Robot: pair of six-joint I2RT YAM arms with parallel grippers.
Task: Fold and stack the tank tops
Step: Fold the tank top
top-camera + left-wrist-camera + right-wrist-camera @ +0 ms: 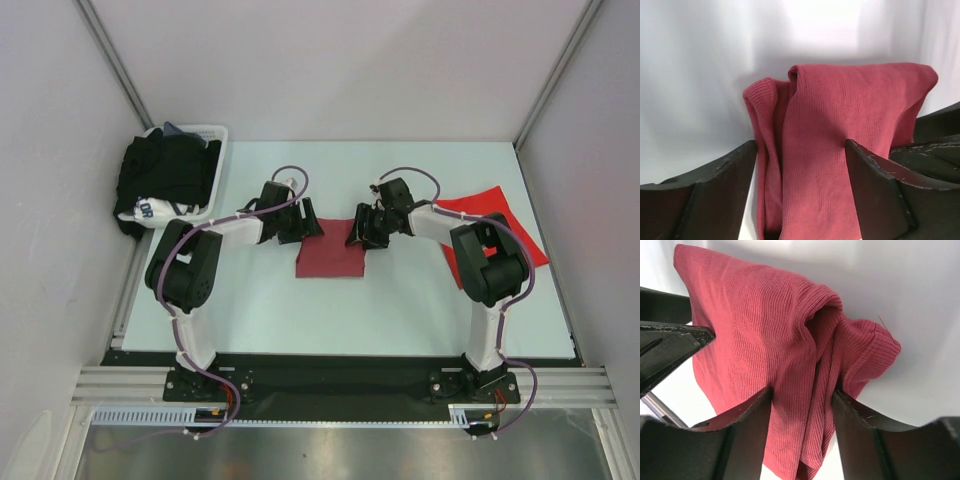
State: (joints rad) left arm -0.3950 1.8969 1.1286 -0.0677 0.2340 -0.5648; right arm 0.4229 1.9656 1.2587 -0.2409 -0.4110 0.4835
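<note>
The maroon tank top [330, 257] lies partly folded at the table's middle, with its far edge raised between my two grippers. My left gripper [303, 222] is at its far left corner. In the left wrist view the ribbed cloth [840, 130] runs between the spread fingers of the left gripper [801, 145], and a strip of table shows beside the left finger [725, 175]. My right gripper [361, 232] is at the far right corner. In its wrist view the right gripper [802, 392] has bunched cloth [765, 325] between its open fingers. The bright red tank top [490, 215] lies flat at the right, partly under my right arm.
A white basket [216, 140] at the far left holds black garments [165, 170] and a white cloth with dark lettering [150, 210]. White walls and metal frame posts close in the table on three sides.
</note>
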